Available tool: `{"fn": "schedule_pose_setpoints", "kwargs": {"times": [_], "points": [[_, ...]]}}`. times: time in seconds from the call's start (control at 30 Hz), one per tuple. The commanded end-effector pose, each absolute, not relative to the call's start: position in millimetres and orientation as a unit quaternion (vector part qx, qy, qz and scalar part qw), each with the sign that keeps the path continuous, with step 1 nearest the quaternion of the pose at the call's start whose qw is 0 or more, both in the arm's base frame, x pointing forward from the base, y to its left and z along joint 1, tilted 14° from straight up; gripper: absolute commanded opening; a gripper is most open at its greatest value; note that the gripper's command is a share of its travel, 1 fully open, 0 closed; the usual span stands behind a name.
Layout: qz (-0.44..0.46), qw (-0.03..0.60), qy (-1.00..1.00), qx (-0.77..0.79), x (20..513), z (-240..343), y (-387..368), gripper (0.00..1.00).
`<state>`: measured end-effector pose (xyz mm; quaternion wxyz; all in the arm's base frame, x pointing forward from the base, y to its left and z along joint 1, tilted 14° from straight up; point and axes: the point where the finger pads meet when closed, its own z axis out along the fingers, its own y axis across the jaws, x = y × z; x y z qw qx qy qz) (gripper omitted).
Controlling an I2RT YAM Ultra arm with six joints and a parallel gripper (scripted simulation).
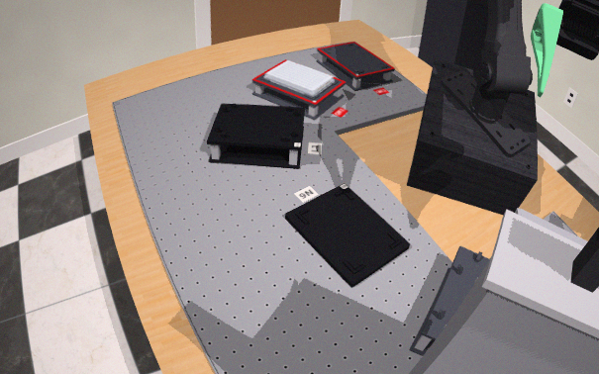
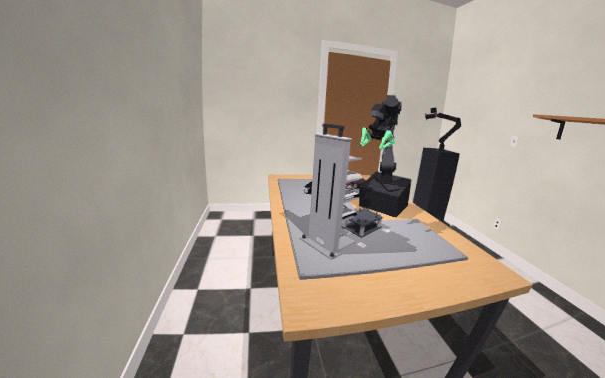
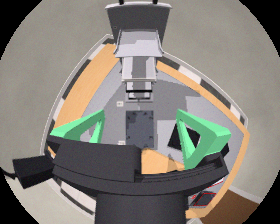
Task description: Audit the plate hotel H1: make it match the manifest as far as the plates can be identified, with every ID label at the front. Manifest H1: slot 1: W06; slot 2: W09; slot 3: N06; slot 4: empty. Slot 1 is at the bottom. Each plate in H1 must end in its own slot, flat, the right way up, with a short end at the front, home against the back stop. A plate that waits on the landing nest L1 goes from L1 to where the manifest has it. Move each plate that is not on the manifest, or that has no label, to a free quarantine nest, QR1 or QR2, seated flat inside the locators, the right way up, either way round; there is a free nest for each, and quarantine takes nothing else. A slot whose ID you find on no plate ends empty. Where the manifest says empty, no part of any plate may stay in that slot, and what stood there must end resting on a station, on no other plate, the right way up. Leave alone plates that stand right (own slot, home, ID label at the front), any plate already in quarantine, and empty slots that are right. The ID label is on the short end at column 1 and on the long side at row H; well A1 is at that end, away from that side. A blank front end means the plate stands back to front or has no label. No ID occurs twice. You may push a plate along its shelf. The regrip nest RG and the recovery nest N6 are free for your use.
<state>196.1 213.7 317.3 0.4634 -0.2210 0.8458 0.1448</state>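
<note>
The plate hotel H1 (image 2: pixel 330 195) (image 3: pixel 139 19) (image 1: pixel 536 277) stands at the near end of the grey mat (image 1: pixel 204 223). In the wrist view light plates (image 3: pixel 139 48) show on its shelves from above; their labels cannot be read. From the exterior view I see only the hotel's back, with plate edges (image 2: pixel 352 179) sticking out beside it. My gripper (image 2: pixel 376 139) (image 3: pixel 140 113) (image 1: pixel 585 69) with green fingers is open and empty, high above the table, well apart from the hotel. One red-edged quarantine nest (image 1: pixel 270 83) holds a white plate (image 1: pixel 297 78). The other quarantine nest (image 1: pixel 355 58) holds nothing.
A raised black nest (image 1: pixel 255 126) holds nothing at the mat's middle. The flat black nest N6 (image 1: pixel 347 233) (image 3: pixel 140 129) lies nearer the hotel. A small raised nest (image 2: pixel 364 221) stands beside the hotel. The arm's black base block (image 1: pixel 471 143) (image 2: pixel 385 194) stands at the mat's notch. A black camera stand (image 2: pixel 436 180) is behind.
</note>
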Motion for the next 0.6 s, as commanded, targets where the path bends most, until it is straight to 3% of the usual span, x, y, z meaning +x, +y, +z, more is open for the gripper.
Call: {"fn": "schedule_pose_setpoints", "kwargs": {"times": [0.0,0.57], "points": [[0.144,0.461,0.846,-0.227,202.4,310.4,220.8,1.0],[0.148,0.465,0.844,-0.225,223.0,307.7,233.2,1.0]]}}
